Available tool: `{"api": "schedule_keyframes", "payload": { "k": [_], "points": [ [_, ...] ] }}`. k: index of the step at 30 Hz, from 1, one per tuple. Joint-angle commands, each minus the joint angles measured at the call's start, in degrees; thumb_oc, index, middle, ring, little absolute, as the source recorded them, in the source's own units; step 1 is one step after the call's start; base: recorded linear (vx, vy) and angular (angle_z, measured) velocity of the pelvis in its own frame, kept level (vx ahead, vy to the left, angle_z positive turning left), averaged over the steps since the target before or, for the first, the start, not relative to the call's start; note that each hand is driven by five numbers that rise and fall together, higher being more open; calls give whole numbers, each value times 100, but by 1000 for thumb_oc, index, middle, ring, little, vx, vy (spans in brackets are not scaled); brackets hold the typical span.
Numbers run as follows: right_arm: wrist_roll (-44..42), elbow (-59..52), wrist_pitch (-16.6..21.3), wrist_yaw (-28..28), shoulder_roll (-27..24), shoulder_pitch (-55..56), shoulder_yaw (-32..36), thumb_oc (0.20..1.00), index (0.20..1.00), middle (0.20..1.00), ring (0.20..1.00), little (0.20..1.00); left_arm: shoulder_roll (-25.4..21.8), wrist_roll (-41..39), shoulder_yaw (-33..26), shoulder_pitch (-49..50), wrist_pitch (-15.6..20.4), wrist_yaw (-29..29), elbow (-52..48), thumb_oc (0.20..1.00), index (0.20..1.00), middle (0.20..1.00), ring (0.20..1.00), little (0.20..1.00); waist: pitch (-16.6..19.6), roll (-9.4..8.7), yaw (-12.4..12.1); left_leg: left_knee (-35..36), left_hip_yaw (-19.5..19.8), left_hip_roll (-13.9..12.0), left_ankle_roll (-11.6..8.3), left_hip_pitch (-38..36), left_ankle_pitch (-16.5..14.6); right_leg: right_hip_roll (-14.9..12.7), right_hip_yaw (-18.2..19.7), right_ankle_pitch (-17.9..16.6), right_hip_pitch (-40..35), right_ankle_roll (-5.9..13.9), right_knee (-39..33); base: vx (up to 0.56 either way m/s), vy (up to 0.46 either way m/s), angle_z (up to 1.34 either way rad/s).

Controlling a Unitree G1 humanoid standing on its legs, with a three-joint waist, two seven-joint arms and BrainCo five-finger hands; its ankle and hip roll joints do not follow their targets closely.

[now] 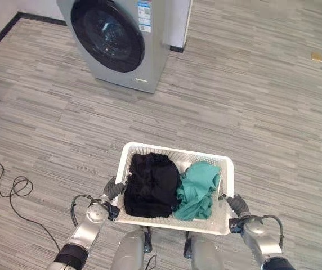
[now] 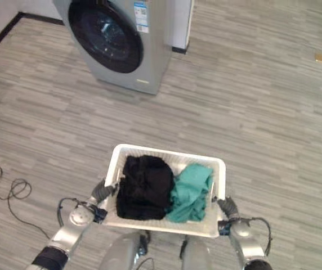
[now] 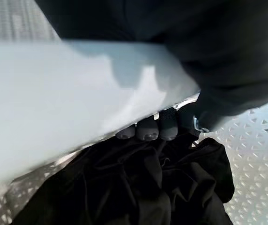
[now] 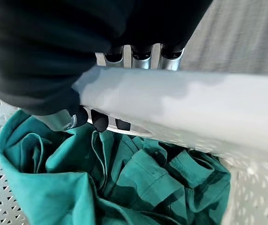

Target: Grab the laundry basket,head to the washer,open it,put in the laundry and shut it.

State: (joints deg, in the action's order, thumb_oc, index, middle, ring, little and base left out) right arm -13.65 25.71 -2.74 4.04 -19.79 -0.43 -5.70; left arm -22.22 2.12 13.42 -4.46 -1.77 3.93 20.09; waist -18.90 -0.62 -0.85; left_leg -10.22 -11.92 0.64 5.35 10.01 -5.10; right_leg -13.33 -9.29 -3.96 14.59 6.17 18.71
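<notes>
I carry a white perforated laundry basket (image 1: pixel 172 153) in front of me, above the floor. A black garment (image 1: pixel 150 184) fills its left half and a teal garment (image 1: pixel 197 188) lies in the right half. My left hand (image 1: pixel 113 188) is curled round the basket's left rim (image 3: pixel 78 112), fingertips (image 3: pixel 148 129) hooked inside above the black cloth. On the opposite side my right hand (image 1: pixel 237 203) grips the right rim (image 4: pixel 195 112), its fingers (image 4: pixel 138 56) wrapped over it above the teal cloth. The grey washer (image 1: pixel 121 39) stands ahead to the left, its dark round door (image 1: pixel 107 34) closed.
Grey striped floor (image 1: pixel 251 112) lies between me and the washer. A white wall with black skirting (image 1: pixel 0 36) runs at the far left. A small yellowish object (image 1: pixel 317 56) lies on the floor far right.
</notes>
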Motion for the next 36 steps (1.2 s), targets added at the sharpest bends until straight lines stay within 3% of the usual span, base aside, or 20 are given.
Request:
{"api": "schedule_keyframes", "payload": {
  "k": [1, 2, 3, 8, 13, 16, 17, 18, 19, 20, 22, 25, 26, 27, 28, 29, 30, 31, 32, 36],
  "points": [
    [-438, -548, 534, 180, -490, -253, 931, 200, 200, 200, 200, 200, -363, -205, -725, 12, 43, 277, 23, 200, 200, 200, 200, 200, 136, 212, 126, 226, 412, 136, -55, -739, -519, 705, 240, 668, 276, 0, 417, 237, 74, -7],
    [-437, -552, 531, 180, -491, -254, 931, 200, 200, 200, 200, 200, -362, -205, -727, 10, 42, 276, 22, 200, 200, 200, 200, 200, 142, 216, 133, 246, 417, 132, -58, -728, -486, 709, 229, 631, 275, -9, 379, 381, 73, 6],
    [-364, -668, 572, 244, -595, -253, 979, 200, 200, 200, 200, 200, -354, -208, -795, -3, 76, 294, -52, 200, 200, 200, 200, 200, 97, 221, 239, 399, 616, 313, -52, -1025, -615, 971, 212, 489, 623, 47, -252, 282, 23, 32],
    [-108, -912, 512, 246, -726, -113, 1086, 200, 200, 200, 200, 200, -351, -59, -894, -125, 58, 353, -55, 200, 200, 200, 200, 200, 141, 157, 441, 477, 1060, 605, -73, -1455, -869, 1197, 224, 22, 862, 191, -1493, 305, -12, 69],
    [99, -1240, 504, 202, -898, 325, 1442, 200, 200, 200, 200, 200, -278, 156, -850, -336, 37, 394, 39, 200, 200, 200, 200, 200, 473, 118, 700, 356, 1569, 697, -155, -2000, -1140, 1362, 619, -271, 635, 62, -1508, 404, -86, 92],
    [282, -1375, 490, 196, -907, 563, 1514, 200, 200, 200, 200, 200, -206, 118, -822, -312, 116, 457, 195, 200, 200, 200, 200, 200, 722, 215, 817, -1061, 1235, 202, -851, -1736, -121, 1472, 371, -19, 59, -195, -1313, 413, -193, 76],
    [282, -1375, 490, 195, -905, 563, 1514, 200, 200, 200, 200, 200, -208, 118, -822, -313, 117, 458, 196, 200, 200, 200, 200, 200, 730, 209, 823, -1067, 1241, 209, -850, -1721, -117, 1464, 367, -24, 67, -195, -1317, 311, -266, 46],
    [173, -1355, 524, 279, -890, 661, 1541, 200, 200, 200, 200, 200, -249, 84, -813, -282, 98, 441, 210, 200, 200, 200, 200, 200, 722, -13, 844, -2494, 528, -416, -960, -1131, 599, 1347, 224, 202, -386, -461, -1407, 179, -201, 15],
    [169, -1352, 528, 283, -877, 660, 1532, 200, 200, 200, 200, 200, -266, 81, -816, -275, 95, 439, 204, 200, 200, 200, 200, 200, 716, -6, 829, -2614, 525, -457, -973, -1070, 558, 1384, 229, 189, -376, -480, -1414, 381, -351, 23],
    [102, -1254, 533, 397, -827, 686, 1411, 200, 200, 200, 200, 200, -301, 63, -823, -240, 91, 493, 177, 200, 200, 200, 200, 200, 677, -71, 714, -3581, 327, -749, -844, -707, 568, 1524, 304, 381, -678, -690, -1480, 268, -208, 13],
    [81, -1183, 522, 433, -742, 815, 1300, 200, 200, 200, 200, 200, -277, 67, -794, -241, 90, 560, 210, 200, 200, 200, 200, 200, 636, -101, 681, -3882, 281, -933, -716, -306, 495, 1582, 401, 507, -951, -786, -1570, 306, -167, -20],
    [122, -1148, 499, 468, -658, 913, 1192, 200, 200, 200, 200, 200, -257, 60, -764, -299, 87, 646, 264, 200, 200, 200, 200, 200, 628, -182, 670, -3564, 303, -1116, -642, 134, 334, 1469, 397, 595, -1128, -737, -1628, 191, 6, -17],
    [135, -1149, 492, 468, -607, 948, 1154, 200, 200, 200, 200, 200, -264, 92, -778, -306, 88, 710, 263, 200, 200, 200, 200, 200, 614, -196, 655, -3251, 355, -1202, -646, 230, 297, 1428, 439, 633, -1184, -714, -1621, 244, 157, -11],
    [125, -1145, 511, 473, -512, 975, 1050, 200, 200, 200, 200, 200, -280, 144, -809, -291, 97, 853, 260, 200, 200, 200, 200, 200, 578, -201, 602, -2225, 551, -1346, -718, 250, 341, 1352, 544, 718, -1251, -644, -1571, 243, 151, -15],
    [125, -1143, 512, 474, -512, 975, 1047, 200, 200, 200, 200, 200, -281, 144, -809, -289, 99, 855, 262, 200, 200, 200, 200, 200, 574, -220, 599, -2175, 534, -1328, -719, 212, 362, 1335, 551, 724, -1260, -643, -1567, 326, 276, -32],
    [92, -1121, 563, 490, -452, 944, 937, 200, 200, 200, 200, 200, -311, 168, -856, -251, 111, 985, 239, 200, 200, 200, 200, 200, 558, -184, 500, -1058, 985, -1298, -822, 212, 530, 1329, 711, 823, -1320, -590, -1511, 268, 246, -28],
    [110, -1094, 600, 514, -436, 914, 877, 200, 200, 200, 200, 200, -320, 175, -895, -226, 119, 1089, 251, 200, 200, 200, 200, 200, 547, -156, 440, -509, 1314, -1253, -910, 164, 623, 1343, 847, 889, -1378, -556, -1494, 254, 245, -38],
    [110, -1091, 603, 516, -435, 909, 875, 200, 200, 200, 200, 200, -320, 175, -896, -229, 121, 1092, 253, 200, 200, 200, 200, 200, 547, -167, 445, -440, 1309, -1244, -912, 145, 684, 1335, 845, 870, -1368, -560, -1498, 231, 247, -68],
    [142, -1107, 654, 558, -422, 894, 809, 200, 200, 200, 200, 200, -315, 176, -949, -179, 134, 1220, 232, 200, 200, 200, 200, 200, 533, -75, 367, 150, 1832, -1223, -1059, 132, 912, 1364, 1049, 965, -1442, -520, -1469, 207, 235, -98],
    [194, -1158, 726, 643, -498, 805, 844, 200, 200, 200, 200, 200, -382, 390, -1023, -194, 198, 1475, 218, 200, 200, 200, 200, 200, 541, 53, 321, 316, 2413, -1011, -1203, 198, 896, 1270, 1378, 1149, -1542, -414, -1347, 208, 276, -68]
  ]
}}
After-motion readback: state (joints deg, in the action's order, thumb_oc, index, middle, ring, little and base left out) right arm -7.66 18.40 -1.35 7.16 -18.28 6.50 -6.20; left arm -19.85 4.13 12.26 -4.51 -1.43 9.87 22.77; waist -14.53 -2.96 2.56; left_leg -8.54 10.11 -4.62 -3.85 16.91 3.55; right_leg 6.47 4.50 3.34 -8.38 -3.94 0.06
